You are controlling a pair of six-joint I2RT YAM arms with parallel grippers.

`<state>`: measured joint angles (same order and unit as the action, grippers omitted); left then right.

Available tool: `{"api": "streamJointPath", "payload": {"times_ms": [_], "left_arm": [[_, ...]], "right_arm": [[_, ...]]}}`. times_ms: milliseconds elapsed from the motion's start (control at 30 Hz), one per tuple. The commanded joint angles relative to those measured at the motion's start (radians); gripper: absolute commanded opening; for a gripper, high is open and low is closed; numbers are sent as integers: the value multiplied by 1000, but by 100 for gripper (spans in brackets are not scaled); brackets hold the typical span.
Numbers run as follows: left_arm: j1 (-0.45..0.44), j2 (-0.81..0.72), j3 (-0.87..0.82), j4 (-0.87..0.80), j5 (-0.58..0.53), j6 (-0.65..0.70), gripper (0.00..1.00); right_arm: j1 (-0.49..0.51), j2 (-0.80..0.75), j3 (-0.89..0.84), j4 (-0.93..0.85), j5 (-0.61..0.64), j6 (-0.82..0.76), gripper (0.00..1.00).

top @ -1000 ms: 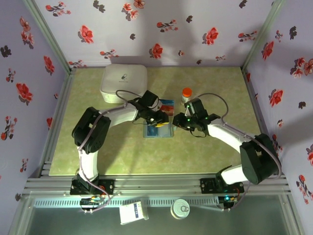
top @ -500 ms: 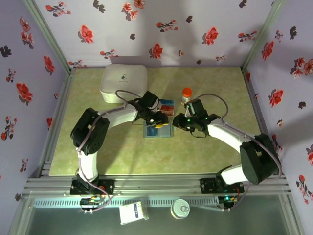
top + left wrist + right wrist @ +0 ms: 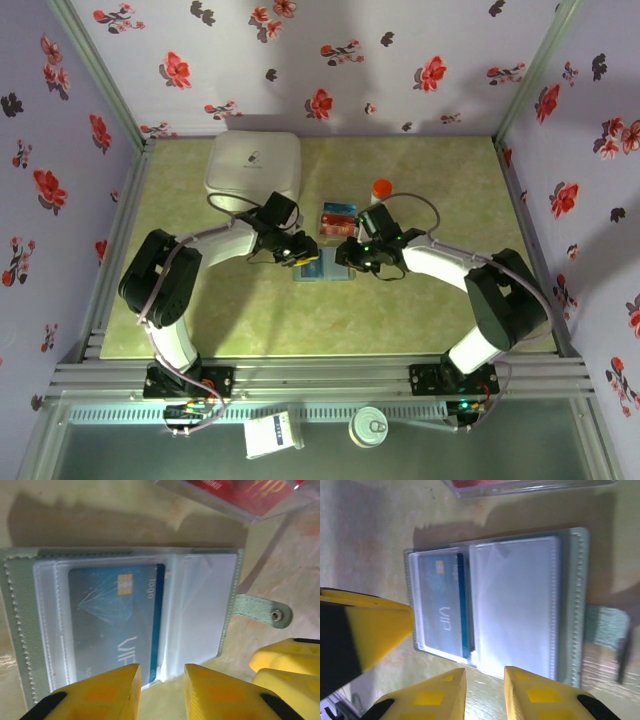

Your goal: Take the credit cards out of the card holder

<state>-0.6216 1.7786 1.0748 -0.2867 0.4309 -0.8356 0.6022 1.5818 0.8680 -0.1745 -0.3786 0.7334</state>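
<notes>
Hovering narrowly apart and empty, the yellow-fingered left gripper (image 3: pixel 162 692) and right gripper (image 3: pixel 485 692) flank the open, soft grey-green stitched card holder (image 3: pixel 17 630) lying flat on the green table (image 3: pixel 440 300). A glossy blue credit card (image 3: pixel 115 620) sits in its clear plastic sleeve (image 3: pixel 200 610); sliding it out likely means pinching one thin edge.

A white rounded square plastic box (image 3: pixel 253 170) sits back-left on the yellow-green surface (image 3: pixel 400 320); a small orange-capped bottle (image 3: pixel 381 190) stands to its right.
</notes>
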Motion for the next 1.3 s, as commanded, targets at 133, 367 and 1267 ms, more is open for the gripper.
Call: {"api": "streamJointPath", "payload": {"times_ms": [133,367,1267], "left_arm": [[32,-82,-84,57,-32,20,27],[40,-96,-113,70,-43,46,26],[80,-139,42,-65,-44,127,24]], "right_arm": [[22,74,46,63,-47,37,25],[23,129,60,96,-57,46,25],[36,140,181,-50,-25,21,23]]}}
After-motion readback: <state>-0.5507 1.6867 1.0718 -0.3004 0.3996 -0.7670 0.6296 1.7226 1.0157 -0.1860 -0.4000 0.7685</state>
